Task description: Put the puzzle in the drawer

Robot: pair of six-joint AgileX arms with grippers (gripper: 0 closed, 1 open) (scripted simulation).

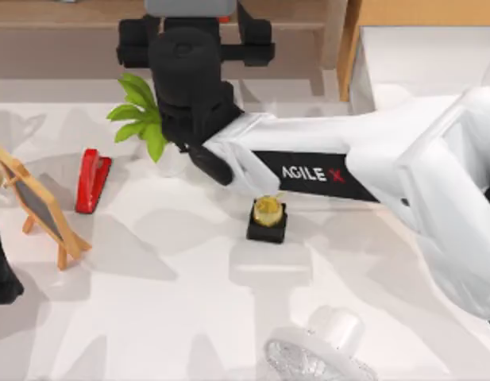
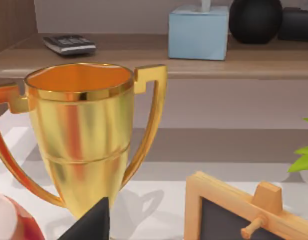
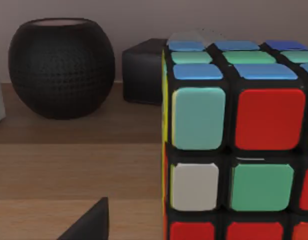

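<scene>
The puzzle (image 3: pixel 233 145) sits closest to the right wrist camera. It is a black-framed cube with red, teal, green, white and blue squares. It stands on the brown wooden shelf (image 3: pixel 69 160), which runs along the table's far edge. A round black speaker (image 3: pixel 61 67) and a black box (image 3: pixel 144 70) sit behind it.

From above, the white AgileX right arm (image 1: pixel 348 167) reaches across the table (image 1: pixel 149 317) to that shelf. The right gripper (image 1: pixel 189 83) hangs over the spot where the cube stands (I cannot tell whether its pincer is released or clenched).

The drawer (image 1: pixel 349 63), light wood with a white inside, lies open at the table's far right corner.

The left arm (image 1: pixel 0 270) is parked at the table's left edge. The left gripper (image 2: pixel 91 225) faces a gold trophy cup (image 2: pixel 79 130) (its pincer state is also unclear).

The step in hand looks like the pick-up at the shelf. The next move likely calls for a firm hold on the cube, a lift clear of the shelf, then a carry right to the drawer.

Counted:
- one puzzle
- one drawer
- two trophy cups
- one chalkboard easel (image 1: pixel 38 202)
- one potted plant (image 1: pixel 141 119)
- one white fan (image 1: pixel 320 353)
</scene>
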